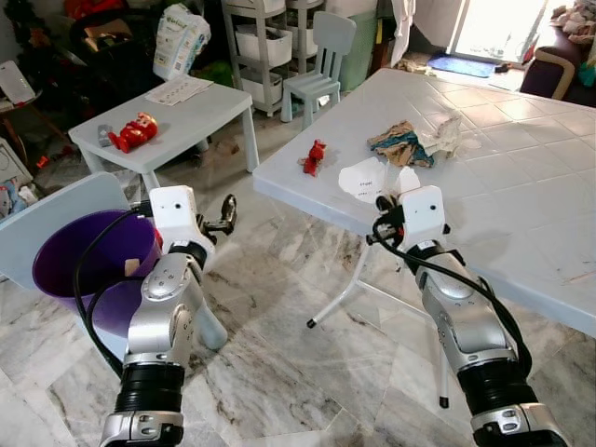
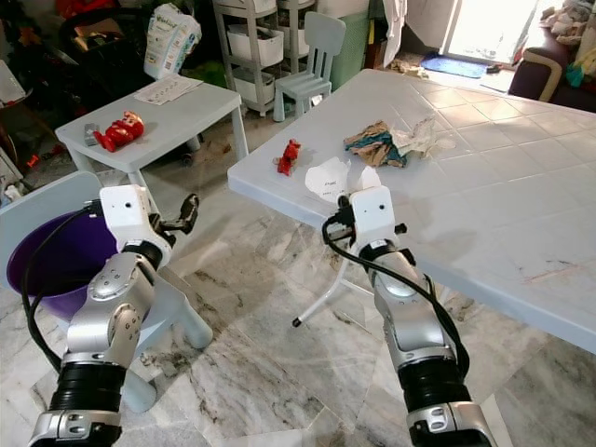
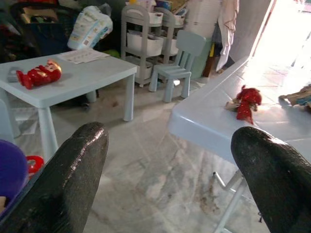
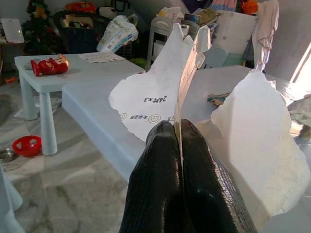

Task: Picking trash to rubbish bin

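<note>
Torn white paper sheet (image 4: 146,99) pinched at the edge of the large pale-blue table (image 1: 521,186).

The right gripper (image 4: 179,127) is pressed shut on it; carrying to the purple plastic bin (image 1: 88,256) is called for next, where the left gripper (image 3: 170,145) is held spread.

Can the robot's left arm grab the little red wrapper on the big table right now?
Probably yes. The left gripper is open and empty, with only open floor between it and the red wrapper, which lies near the edge of the big table.
</note>
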You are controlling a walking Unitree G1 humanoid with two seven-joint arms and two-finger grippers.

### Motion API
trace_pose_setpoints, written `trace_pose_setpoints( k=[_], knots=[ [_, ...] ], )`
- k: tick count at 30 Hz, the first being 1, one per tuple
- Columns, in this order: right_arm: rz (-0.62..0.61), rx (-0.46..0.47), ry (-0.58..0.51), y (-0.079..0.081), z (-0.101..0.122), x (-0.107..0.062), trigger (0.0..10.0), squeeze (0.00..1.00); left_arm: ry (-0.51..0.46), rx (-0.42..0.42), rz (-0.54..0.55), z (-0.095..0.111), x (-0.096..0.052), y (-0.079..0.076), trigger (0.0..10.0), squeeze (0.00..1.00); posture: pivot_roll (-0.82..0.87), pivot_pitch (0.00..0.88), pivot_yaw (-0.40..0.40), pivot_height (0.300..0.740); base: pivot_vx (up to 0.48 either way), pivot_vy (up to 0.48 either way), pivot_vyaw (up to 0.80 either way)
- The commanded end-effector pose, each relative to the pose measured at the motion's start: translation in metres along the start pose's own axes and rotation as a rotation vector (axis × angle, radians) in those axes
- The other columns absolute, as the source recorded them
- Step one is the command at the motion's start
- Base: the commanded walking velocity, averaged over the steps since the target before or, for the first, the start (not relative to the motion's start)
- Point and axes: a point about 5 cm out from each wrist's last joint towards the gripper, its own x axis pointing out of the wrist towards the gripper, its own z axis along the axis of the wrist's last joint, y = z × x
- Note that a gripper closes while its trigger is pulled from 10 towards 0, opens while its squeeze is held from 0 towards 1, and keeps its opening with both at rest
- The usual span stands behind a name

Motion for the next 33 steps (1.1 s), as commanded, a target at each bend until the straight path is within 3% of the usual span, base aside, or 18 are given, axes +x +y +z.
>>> trace_pose_setpoints(
  k=[1,27,33],
  knots=[
    [-0.007,-0.013,-0.021,-0.0034,0.0062,0.001,10.0,0.0,-0.014,0.004,-0.025,0.0053,0.0037,-0.005,10.0,0.0,0.0,0.0,0.011,0.74,0.424,0.0,0.0],
    [-0.004,-0.01,-0.033,-0.0002,0.0082,0.0039,10.0,0.0,0.023,0.02,-0.063,0.0003,0.0062,-0.0087,10.0,0.0,0.0,0.0,0.016,0.74,0.451,0.0,0.0],
    [-0.005,-0.007,-0.028,0.0022,0.0059,0.0018,10.0,0.0,0.039,0.019,-0.074,-0.0035,0.0036,-0.0115,10.0,0.0,0.0,0.0,0.017,0.74,0.18,0.0,0.0]
  ],
)
